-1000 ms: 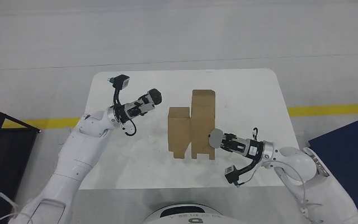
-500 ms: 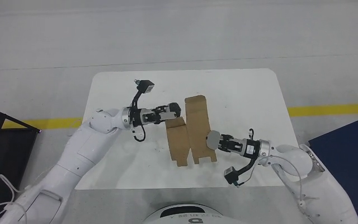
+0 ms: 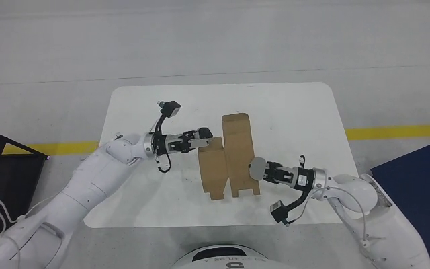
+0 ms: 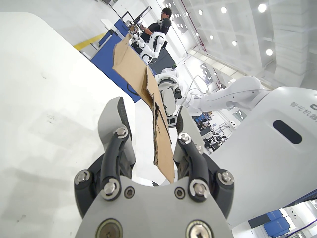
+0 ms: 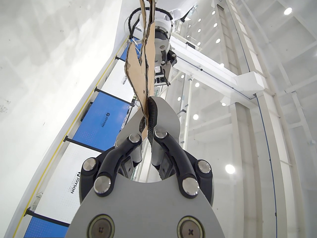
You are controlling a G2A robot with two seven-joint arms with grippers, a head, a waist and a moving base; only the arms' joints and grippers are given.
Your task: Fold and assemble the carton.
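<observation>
Over the middle of a white table [image 3: 289, 107] with rounded corners, the flattened brown carton [image 3: 238, 151] lies between the two arms, its long panels running away from the robot and its short flaps notched at the near end. In both wrist views the cardboard shows edge-on and apart from the tabletop; whether any part of it rests on the surface I cannot tell.

The right gripper [image 3: 255, 166] has the carton's right-hand edge near the near end, and its wrist view shows the right gripper [image 5: 148, 115] clamped tight, the ribbed pads pinching the layered edge of the carton [image 5: 135, 75].

The left gripper [image 3: 205, 136] is at the carton's left edge, near the top of the shorter panel. In its own view the left gripper [image 4: 151, 115] is spread wide, with the torn, corrugated edge of the carton [image 4: 128, 60] standing in the gap, closer to one finger than the other.

The tabletop is matt white and carries faint grey marks [image 4: 52, 117]. Around it lies a pale grey floor [image 3: 215, 40], crossed to the left and right of the table by a yellow line [image 3: 390, 132]. A blue board [image 3: 403, 178] stands at the right edge and a black frame [image 3: 17, 175] at the left. The wrist views show a high white ceiling [image 4: 284, 38] with round lights [image 4: 262, 7], and blue panels [image 5: 99, 115] below the table's edge.
</observation>
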